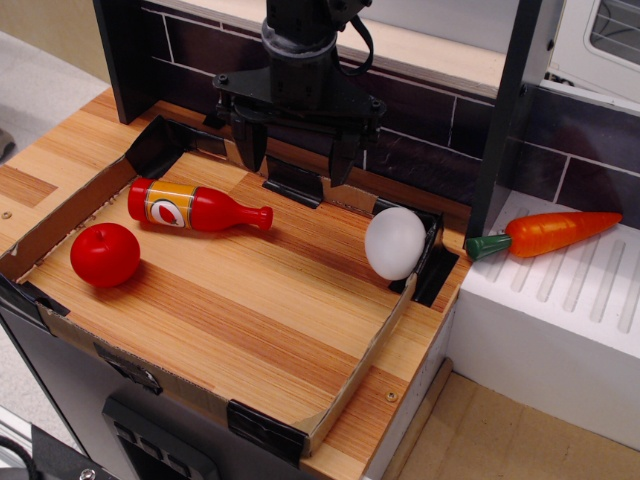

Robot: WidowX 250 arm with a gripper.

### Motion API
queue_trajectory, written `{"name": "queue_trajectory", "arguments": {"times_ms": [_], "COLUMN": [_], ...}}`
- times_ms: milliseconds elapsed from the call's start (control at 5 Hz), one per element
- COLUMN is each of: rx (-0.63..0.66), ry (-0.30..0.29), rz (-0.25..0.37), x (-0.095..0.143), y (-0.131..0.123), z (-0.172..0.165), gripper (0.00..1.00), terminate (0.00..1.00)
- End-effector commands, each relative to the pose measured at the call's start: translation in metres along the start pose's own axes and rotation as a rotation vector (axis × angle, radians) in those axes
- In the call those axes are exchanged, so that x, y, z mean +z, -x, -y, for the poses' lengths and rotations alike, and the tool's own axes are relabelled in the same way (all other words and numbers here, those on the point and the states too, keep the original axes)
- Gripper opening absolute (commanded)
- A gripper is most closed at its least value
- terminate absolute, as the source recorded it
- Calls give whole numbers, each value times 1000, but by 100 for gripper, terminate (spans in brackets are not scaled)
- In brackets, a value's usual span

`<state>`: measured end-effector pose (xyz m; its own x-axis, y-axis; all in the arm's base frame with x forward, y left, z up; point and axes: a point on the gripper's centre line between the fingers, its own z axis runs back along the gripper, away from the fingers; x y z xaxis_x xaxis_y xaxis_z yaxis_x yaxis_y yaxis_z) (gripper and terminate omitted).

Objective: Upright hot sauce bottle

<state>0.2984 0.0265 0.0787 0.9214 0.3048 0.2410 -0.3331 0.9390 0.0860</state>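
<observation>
The hot sauce bottle [196,207] is glossy red with an orange-yellow label and a white oval. It lies on its side on the wooden tray floor [260,310], cap pointing right. My black gripper [297,165] hangs above the back of the tray, behind and to the right of the bottle. Its two fingers are spread apart with nothing between them. It does not touch the bottle.
A round red toy apple [105,254] sits left of the bottle near the tray's left wall. A white egg [395,243] rests against the right wall. A toy carrot [545,234] lies on the white ribbed rack at right. A dark brick wall stands behind.
</observation>
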Motion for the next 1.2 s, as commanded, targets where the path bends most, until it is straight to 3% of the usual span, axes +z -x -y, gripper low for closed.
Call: {"name": "queue_trajectory", "arguments": {"times_ms": [0,400,600,800,1000], "rx": [0,-503,-765,-1009,-1251], "ry": [0,32,1,12,88], "rz": [0,-201,-224,-156,-119], "x": [0,16,6,-3,-14], "y": [0,-8,-14,-12,-9], "z": [0,-22,-30,-31,-29], "gripper": [100,100,100,100,100], "terminate": [0,0,0,0,0]}}
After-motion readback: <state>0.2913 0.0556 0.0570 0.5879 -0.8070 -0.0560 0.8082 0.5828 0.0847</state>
